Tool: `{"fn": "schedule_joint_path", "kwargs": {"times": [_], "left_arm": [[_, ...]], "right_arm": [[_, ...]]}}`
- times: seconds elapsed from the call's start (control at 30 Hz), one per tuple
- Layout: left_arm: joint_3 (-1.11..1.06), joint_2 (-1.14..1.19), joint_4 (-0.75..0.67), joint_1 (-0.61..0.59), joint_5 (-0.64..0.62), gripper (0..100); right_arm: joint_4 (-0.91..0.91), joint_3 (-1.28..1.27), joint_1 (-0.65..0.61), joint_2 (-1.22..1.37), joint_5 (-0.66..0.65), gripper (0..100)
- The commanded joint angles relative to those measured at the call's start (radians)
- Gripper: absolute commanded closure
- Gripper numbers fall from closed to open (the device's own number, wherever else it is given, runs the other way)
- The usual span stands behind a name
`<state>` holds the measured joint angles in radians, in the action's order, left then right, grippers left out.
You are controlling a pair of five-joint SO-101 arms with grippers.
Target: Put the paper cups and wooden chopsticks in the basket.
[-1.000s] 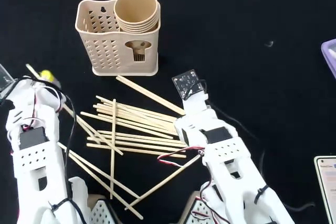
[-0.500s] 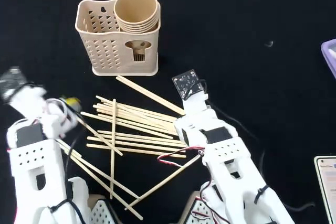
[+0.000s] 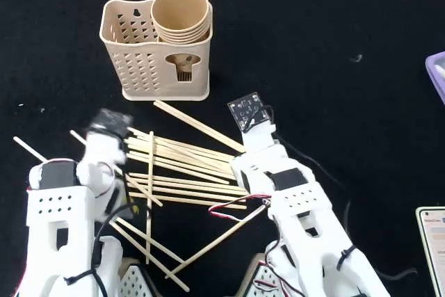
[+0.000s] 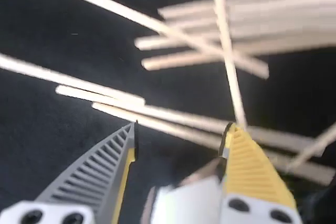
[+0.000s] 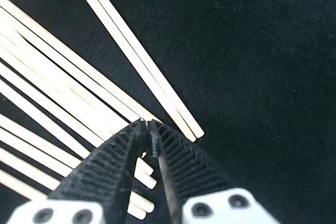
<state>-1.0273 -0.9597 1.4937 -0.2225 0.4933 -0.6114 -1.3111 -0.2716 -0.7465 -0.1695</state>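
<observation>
Table as I see it from the console: one basket [image 3: 139, 67]. One stack of paper cups [image 3: 181, 8], in which I count five rims. Loose chopsticks [image 3: 181, 165], roughly fifteen, overlap preventing my exact tally. Two arms: left arm [image 3: 59, 206], right arm [image 3: 292, 193].

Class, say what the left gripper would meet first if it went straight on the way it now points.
Probably the chopsticks: the open left gripper points down at them, with one lying just past its tips. Depth is unclear.
</observation>
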Motion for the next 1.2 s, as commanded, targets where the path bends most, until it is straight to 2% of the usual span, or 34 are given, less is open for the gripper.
{"fn": "schedule_joint_path", "kwargs": {"times": [0.0,0.27,0.43,0.63,0.9,1.17], "left_arm": [[-0.015,-0.017,0.029,0.01,0.371,73],[-0.074,-0.003,0.014,0.021,0.695,73],[-0.185,-0.003,-0.117,0.094,0.704,73],[-0.225,-0.003,-0.143,0.191,0.704,73],[-0.328,-0.003,-0.285,0.189,0.704,73],[-0.312,-0.005,-0.287,0.189,0.706,73]], "right_arm": [[0.023,0.004,0.011,-0.033,0.002,98.3],[0.023,0.004,0.011,-0.033,0.002,98.3],[0.023,0.004,0.011,-0.033,0.002,98.3],[0.023,0.004,0.011,-0.033,0.002,98.3],[0.023,0.004,0.014,-0.033,0.002,98.3],[0.023,0.004,0.015,-0.033,0.002,98.3]]}}
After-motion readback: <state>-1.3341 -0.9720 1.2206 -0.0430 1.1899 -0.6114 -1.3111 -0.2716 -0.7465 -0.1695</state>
